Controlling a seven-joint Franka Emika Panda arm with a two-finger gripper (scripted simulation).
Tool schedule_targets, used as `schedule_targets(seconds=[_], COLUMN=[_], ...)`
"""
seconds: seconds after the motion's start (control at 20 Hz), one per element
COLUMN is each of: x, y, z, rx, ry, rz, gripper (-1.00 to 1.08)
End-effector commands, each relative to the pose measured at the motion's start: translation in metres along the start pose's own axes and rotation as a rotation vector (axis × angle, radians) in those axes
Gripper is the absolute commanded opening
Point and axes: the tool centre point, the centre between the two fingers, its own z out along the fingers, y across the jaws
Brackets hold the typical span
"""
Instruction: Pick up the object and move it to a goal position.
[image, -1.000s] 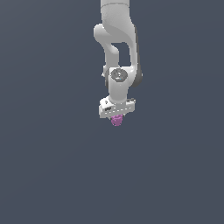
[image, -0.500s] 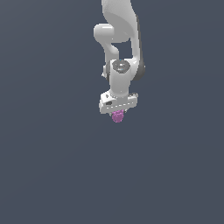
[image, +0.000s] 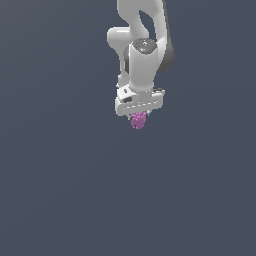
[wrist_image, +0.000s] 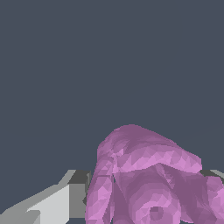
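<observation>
Hanging under white arm (image: 142, 60), your tool (image: 138, 117) pinches magenta object (image: 138, 120) btwn fingers (wrist_image: 57, 203); obj sticks out below tool; plain grey bkgd.

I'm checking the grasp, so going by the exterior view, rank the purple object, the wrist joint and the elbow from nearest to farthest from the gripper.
1. Purple object: between the fingers of the gripper, hanging just under it.
2. Wrist joint: directly above the gripper.
3. Elbow: higher still, toward the exterior view's left.
</observation>
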Motion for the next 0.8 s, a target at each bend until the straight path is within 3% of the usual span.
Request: schedule_targets(seconds=[0.0, 0.75], x=[-0.001, -0.006], y=[-0.005, -0.029], z=[-0.026, -0.177], rx=[0.0, 0.001], ry=[0.0, 0.0], rz=[0.0, -0.001], gripper=[-1.0, -1.0])
